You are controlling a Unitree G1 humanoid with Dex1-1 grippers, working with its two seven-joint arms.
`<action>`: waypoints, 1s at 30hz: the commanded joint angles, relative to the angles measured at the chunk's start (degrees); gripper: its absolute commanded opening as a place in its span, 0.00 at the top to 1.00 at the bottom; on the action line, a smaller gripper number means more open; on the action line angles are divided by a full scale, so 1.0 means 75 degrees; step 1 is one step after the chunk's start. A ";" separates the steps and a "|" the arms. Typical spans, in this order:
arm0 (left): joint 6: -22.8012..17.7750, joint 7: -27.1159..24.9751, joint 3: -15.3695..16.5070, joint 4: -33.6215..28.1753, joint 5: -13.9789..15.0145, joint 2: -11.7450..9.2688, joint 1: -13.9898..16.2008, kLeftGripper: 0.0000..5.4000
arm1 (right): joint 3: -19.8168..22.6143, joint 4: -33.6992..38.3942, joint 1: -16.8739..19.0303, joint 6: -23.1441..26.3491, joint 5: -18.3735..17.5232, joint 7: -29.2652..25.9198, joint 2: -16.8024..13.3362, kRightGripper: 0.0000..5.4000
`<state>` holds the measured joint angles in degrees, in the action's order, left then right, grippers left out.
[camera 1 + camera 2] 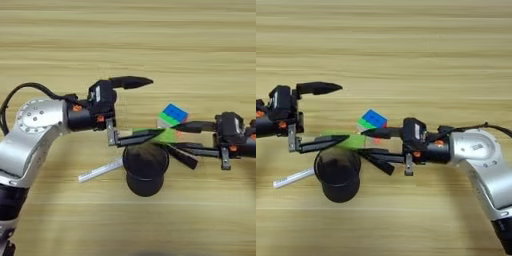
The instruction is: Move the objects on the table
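Note:
A puzzle cube [174, 114] with blue, green and white faces lies on the wooden table [128, 40] near the middle. A bright green block [354, 142] is held up above the table just in front of it, stretched left to right. My left gripper [157, 105] comes in from the left and is open wide; its lower finger lies along the block's left part and its upper finger is well above. My right gripper [366, 144] reaches in from the right, nearly closed, with its fingertips at the block's right end, one above and one below. These two fingers hold the block between them.
A black cup [145, 170] stands upright just in front of the green block. A white stick [100, 171] lies flat to the cup's left. Bare wood stretches across the far half of the table.

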<state>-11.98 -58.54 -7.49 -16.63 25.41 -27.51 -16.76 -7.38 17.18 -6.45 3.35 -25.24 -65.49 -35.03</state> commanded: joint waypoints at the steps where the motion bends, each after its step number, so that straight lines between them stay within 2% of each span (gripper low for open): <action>1: 0.0186 0.0580 0.0377 0.0291 -0.0003 0.0274 0.0124 0.00 | 0.0512 -0.0184 0.0244 -0.0145 -0.0192 0.0081 -0.0072 0.74; 5: 0.0343 0.1016 0.0611 0.0498 -0.0061 0.0475 0.0242 0.00 | 0.0867 -0.0263 0.0506 -0.0201 -0.0308 0.0126 -0.0078 0.74; 7: 0.0551 0.1329 0.0672 0.0791 -0.0304 0.0592 0.0289 0.00 | 0.1132 -0.0365 0.0727 -0.0278 -0.0365 0.0135 -0.0093 0.74; 13: 0.0961 0.2005 0.0956 0.1221 -0.0476 0.0887 0.0443 0.00 | 0.1704 -0.0521 0.1267 -0.0438 -0.0440 0.0158 -0.0167 0.74; 16: 0.1286 0.2502 0.1044 0.1657 -0.0804 0.1079 0.0415 0.00 | 0.1941 -0.0643 0.1506 -0.0524 -0.0418 0.0195 -0.0195 0.74; 19: 0.1758 0.3297 0.1167 0.2120 -0.1249 0.1415 0.0404 0.00 | 0.2195 -0.0853 0.1762 -0.0608 -0.0359 0.0256 -0.0217 0.74; 23: 0.2332 0.4167 0.1507 0.2618 -0.1470 0.1853 0.0324 0.00 | 0.2289 -0.1124 0.2007 -0.0746 -0.0121 0.0344 -0.0250 0.74; 26: 0.2568 0.4818 0.1843 0.2849 -0.1418 0.2165 0.0300 0.00 | 0.2356 -0.1272 0.2228 -0.0800 0.0005 0.0440 -0.0253 0.74; 30: 0.2680 0.5470 0.2276 0.2895 -0.1155 0.2525 0.0260 0.00 | 0.2211 -0.1531 0.2466 -0.0896 0.0648 0.0765 -0.0298 0.74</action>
<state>7.39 -19.26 8.26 4.53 15.99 -9.55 -14.14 9.49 6.56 11.17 -2.92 -22.83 -60.97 -36.06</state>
